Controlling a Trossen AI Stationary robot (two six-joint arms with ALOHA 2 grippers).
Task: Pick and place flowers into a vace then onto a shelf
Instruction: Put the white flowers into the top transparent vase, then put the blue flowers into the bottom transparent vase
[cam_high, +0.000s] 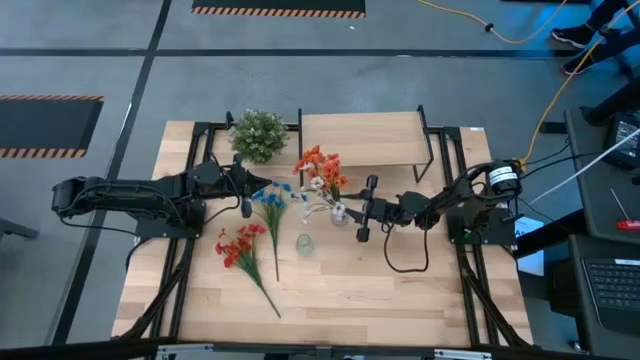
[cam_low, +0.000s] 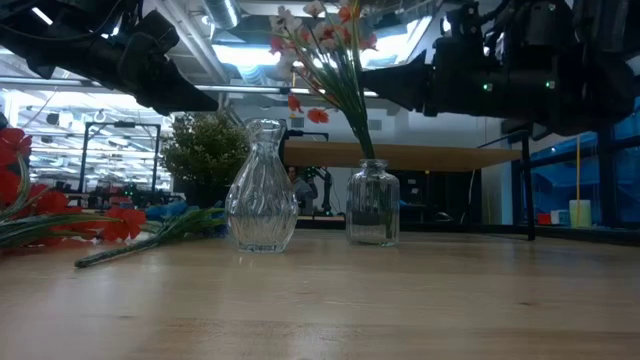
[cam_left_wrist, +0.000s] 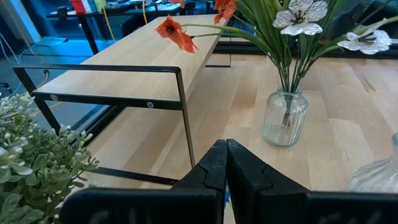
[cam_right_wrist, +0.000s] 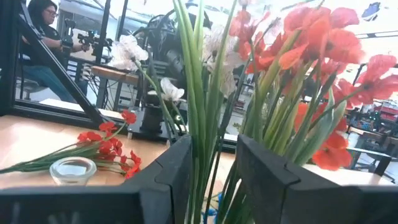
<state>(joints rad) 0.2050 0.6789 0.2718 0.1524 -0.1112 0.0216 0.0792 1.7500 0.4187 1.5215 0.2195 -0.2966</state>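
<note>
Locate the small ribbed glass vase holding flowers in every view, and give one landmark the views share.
High view: small ribbed vase at table centre, mostly under its blooms, just off the right end effector.
Low view: centre, right of the taller empty vase.
Left wrist view: right of centre.
Right wrist view: vase not seen, only stems.
Shared landmark: the shelf.

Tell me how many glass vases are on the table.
2. The ribbed vase holds red-orange and white sprays, in front of the shelf. The empty fluted vase stands beside it, near the blue spray. None seems hidden.
</note>
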